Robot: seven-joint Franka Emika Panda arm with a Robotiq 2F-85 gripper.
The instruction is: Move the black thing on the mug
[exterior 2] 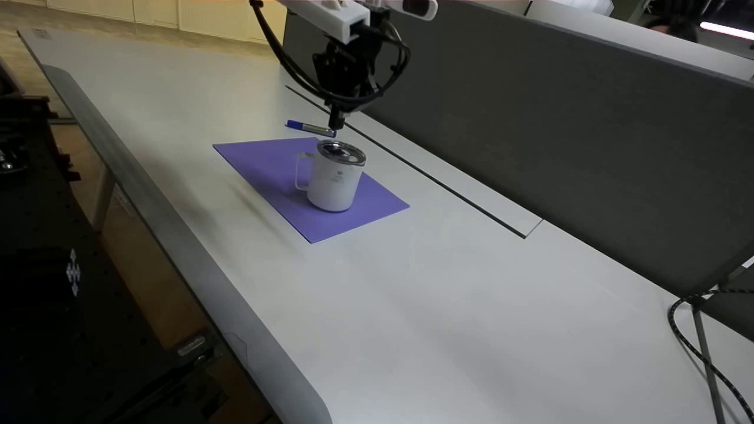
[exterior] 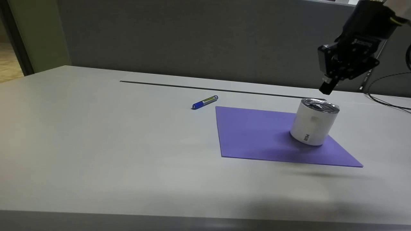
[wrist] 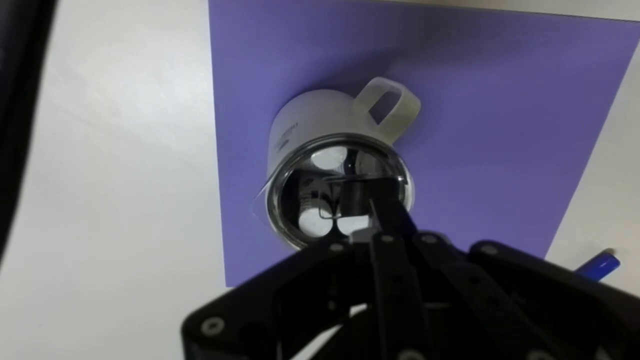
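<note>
The white mug (exterior: 308, 126) stands upright on a purple sheet, and it also shows in an exterior view (exterior 2: 333, 187) and in the wrist view (wrist: 315, 117). A dark, see-through lid (exterior 2: 341, 152) covers its top; this lid also shows in the wrist view (wrist: 317, 192). In the wrist view a black patch (wrist: 354, 197) lies on the lid, but reflections hide whether it is a separate slider. My gripper (wrist: 391, 212) is shut and empty, pointing down above the lid. In both exterior views its fingertips (exterior: 327, 88) (exterior 2: 336, 121) are apart from the lid.
The purple sheet (exterior: 250, 134) lies flat under the mug. A blue pen (exterior: 205, 102) lies on the white table (exterior: 112, 144) near the sheet's edge. A thin dark strip (exterior 2: 436, 179) runs along the table before a grey partition (exterior 2: 530, 135). A black cable (exterior 2: 707, 353) is at the table's end.
</note>
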